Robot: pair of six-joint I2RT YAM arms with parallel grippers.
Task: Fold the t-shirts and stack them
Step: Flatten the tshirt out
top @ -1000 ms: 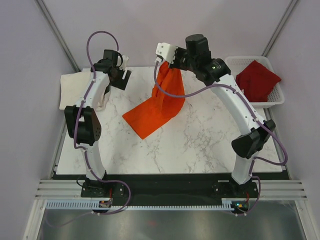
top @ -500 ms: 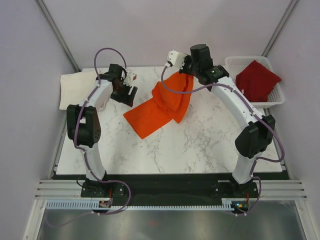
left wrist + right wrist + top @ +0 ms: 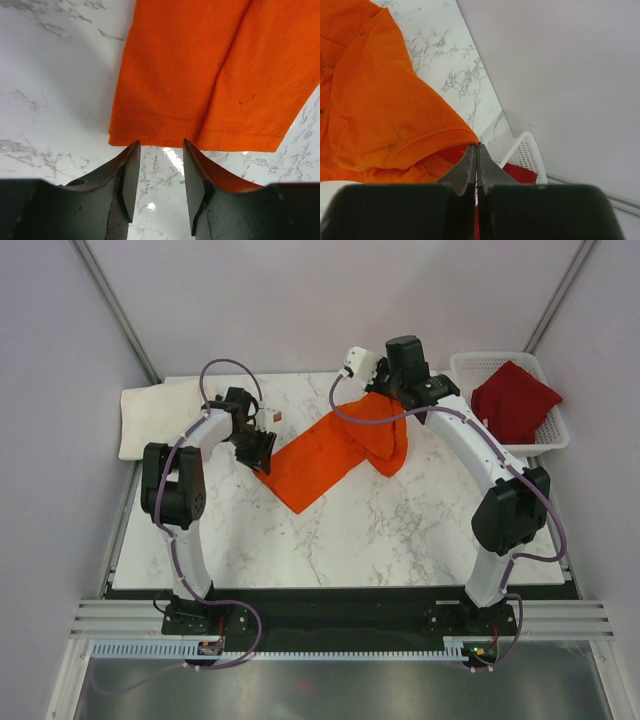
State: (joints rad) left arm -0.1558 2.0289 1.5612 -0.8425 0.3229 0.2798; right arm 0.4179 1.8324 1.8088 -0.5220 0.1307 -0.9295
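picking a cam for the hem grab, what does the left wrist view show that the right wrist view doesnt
Left wrist only: the open left gripper just short of a straight hem of the orange t-shirt, lying flat. Right wrist only: the right gripper shut on a sleeve hem, plus the white lattice basket holding the dark red t-shirt. Both: orange cloth on the marble table.

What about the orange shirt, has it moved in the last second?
Yes. The orange shirt's top, pinched in the right fingers, has dropped and shifted right, toward the white basket.
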